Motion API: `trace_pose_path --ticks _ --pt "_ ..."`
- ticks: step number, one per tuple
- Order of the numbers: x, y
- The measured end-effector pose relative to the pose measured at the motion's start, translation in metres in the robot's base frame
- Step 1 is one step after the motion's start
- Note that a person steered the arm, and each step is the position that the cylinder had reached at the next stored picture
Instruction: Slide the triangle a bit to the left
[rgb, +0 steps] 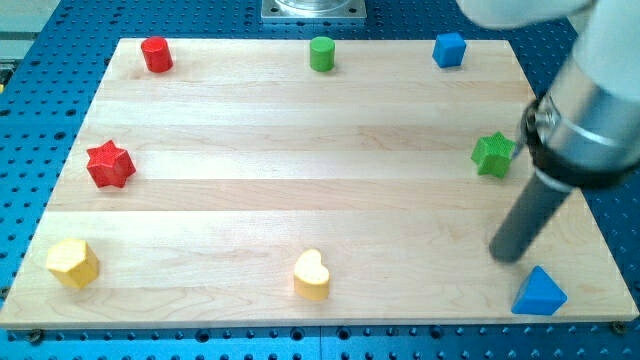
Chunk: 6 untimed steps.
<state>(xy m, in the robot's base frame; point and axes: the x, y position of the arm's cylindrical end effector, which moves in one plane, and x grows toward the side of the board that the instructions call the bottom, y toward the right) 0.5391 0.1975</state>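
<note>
The blue triangle (539, 292) lies near the board's bottom right corner. My tip (507, 256) rests on the board just above and to the left of the triangle, a small gap apart. The rod slants up to the view's right into the grey arm. A green star (492, 154) sits above the tip near the right edge, next to the arm's body.
A red cylinder (156, 54), green cylinder (321, 53) and blue cube (449, 49) line the top edge. A red star (110, 164) is at the left. A yellow hexagon (73, 263) and yellow heart (312, 275) sit along the bottom. The wooden board (300, 160) lies on a blue perforated table.
</note>
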Motion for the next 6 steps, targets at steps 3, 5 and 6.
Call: trace_pose_path --ticks 3,5,6 --pt "0.079 0.027" --pt "0.057 -0.017" --pt "-0.001 -0.018"
